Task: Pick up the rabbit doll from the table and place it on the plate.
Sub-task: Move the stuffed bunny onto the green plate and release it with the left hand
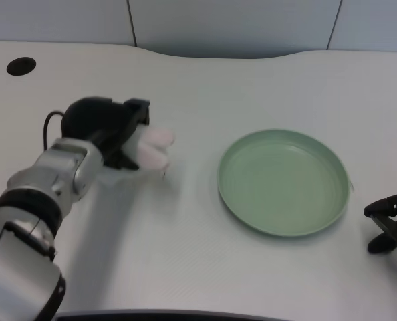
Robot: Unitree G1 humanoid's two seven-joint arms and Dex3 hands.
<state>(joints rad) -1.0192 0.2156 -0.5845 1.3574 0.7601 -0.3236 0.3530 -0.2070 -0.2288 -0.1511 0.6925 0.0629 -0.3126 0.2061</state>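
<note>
The left hand (111, 130) sits in the left-centre of the frame, its black fingers wrapped around the rabbit doll (153, 148), grasping it. The white and pale pink doll juts out from the hand toward the right, low over the white table (185, 254); whether it touches the surface cannot be told. The green plate (242, 207) lies well apart, right of centre, with nothing on it

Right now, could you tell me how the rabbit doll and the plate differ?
The rabbit doll is whitish-pink and lumpy; the plate is green, round and shallow. The doll is far smaller than the plate. The left hand is on the doll; nothing touches the plate. The plate is on the white table.
</note>
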